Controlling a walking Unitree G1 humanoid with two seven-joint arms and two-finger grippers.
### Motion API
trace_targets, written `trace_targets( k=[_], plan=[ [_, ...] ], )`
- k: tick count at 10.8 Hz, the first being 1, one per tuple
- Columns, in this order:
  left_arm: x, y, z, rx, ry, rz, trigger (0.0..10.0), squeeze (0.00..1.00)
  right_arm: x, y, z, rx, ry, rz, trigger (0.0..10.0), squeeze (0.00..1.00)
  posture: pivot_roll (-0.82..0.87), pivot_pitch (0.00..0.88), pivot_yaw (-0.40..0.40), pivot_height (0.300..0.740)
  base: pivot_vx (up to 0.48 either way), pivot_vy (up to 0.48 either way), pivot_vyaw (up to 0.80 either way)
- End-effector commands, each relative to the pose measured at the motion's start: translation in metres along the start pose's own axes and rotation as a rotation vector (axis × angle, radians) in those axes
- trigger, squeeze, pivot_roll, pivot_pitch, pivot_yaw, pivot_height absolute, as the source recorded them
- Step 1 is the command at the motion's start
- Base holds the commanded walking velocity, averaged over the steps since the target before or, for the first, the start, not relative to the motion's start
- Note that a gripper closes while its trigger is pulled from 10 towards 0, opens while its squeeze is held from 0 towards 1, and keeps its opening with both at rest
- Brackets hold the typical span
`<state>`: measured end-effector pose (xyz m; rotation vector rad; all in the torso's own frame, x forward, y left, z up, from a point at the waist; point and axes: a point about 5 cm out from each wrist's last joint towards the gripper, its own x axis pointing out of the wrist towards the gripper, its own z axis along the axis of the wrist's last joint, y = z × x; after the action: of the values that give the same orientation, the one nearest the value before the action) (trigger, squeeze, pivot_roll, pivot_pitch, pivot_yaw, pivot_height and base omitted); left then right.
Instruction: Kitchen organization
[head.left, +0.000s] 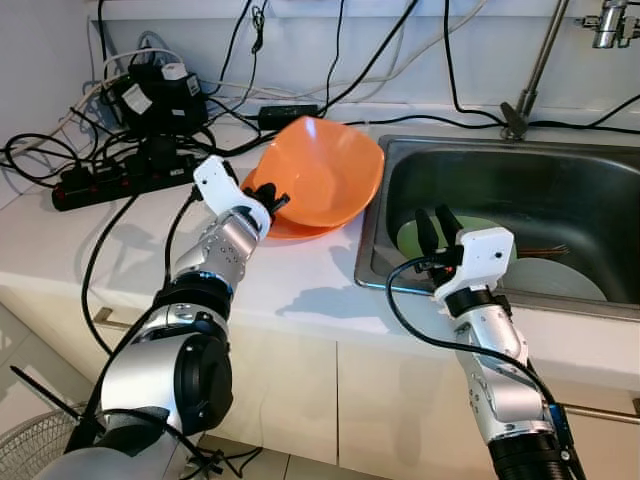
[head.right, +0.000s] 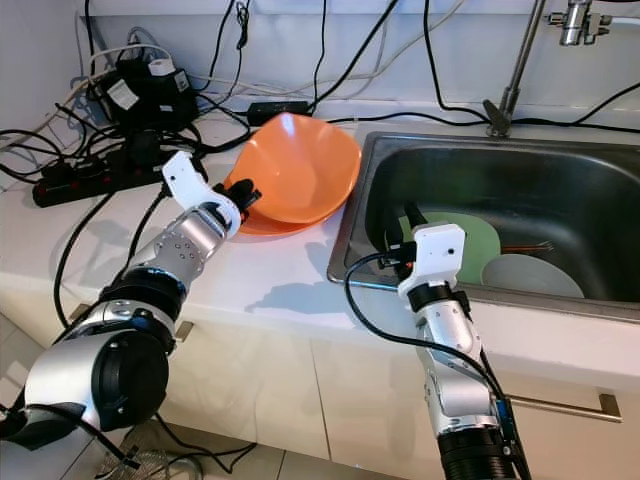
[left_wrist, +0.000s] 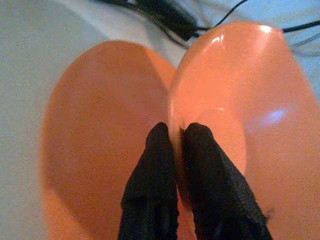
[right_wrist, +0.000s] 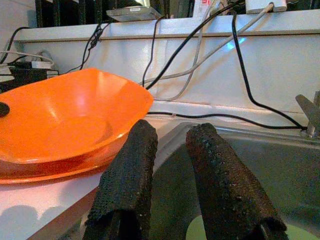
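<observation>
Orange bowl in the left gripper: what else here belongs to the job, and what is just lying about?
In the job:
- tilted orange plastic bowl, rim pinched by left gripper
- flat orange plate beneath it
- green plate and grey plate in the steel sink
- right gripper, open at the sink edge

Lying about:
- black power strip
- black cables
- tap

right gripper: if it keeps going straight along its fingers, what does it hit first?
Probably the wall behind the counter. The right gripper is open at the sink's near-left corner, pointing toward the back wall, past the right side of the tilted orange bowl. The bowl lies to the left of its path; depth is unclear.
</observation>
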<state>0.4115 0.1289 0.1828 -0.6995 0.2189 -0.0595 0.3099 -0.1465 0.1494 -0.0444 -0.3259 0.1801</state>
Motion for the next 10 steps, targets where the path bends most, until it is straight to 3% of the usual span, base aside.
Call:
trace_targets(
  k=[1,5,9,10],
  plan=[
    [0.0,0.004,-0.003,0.009,0.017,0.024,0.0,0.0,0.003,0.003,0.001,0.0,-0.001,0.012,10.0,0.0,-0.01,0.0,0.094,0.74,0.0,0.0,0.0],
    [-0.001,0.004,0.0,-0.016,-0.022,0.02,0.0,0.0,0.003,0.003,0.0,0.0,0.004,0.012,10.0,0.0,-0.01,0.0,0.093,0.74,0.0,0.0,0.0],
    [-0.004,0.0,0.021,-0.095,-0.191,-0.044,0.0,0.0,0.003,0.003,0.0,-0.001,0.004,0.013,10.0,0.0,-0.01,0.0,0.092,0.74,0.0,0.0,0.0],
    [-0.006,-0.006,0.027,-0.114,-0.247,-0.114,0.0,0.0,0.004,0.003,0.0,-0.001,0.003,0.014,10.0,0.0,-0.01,0.0,0.092,0.74,0.0,0.0,0.0]
  ],
)
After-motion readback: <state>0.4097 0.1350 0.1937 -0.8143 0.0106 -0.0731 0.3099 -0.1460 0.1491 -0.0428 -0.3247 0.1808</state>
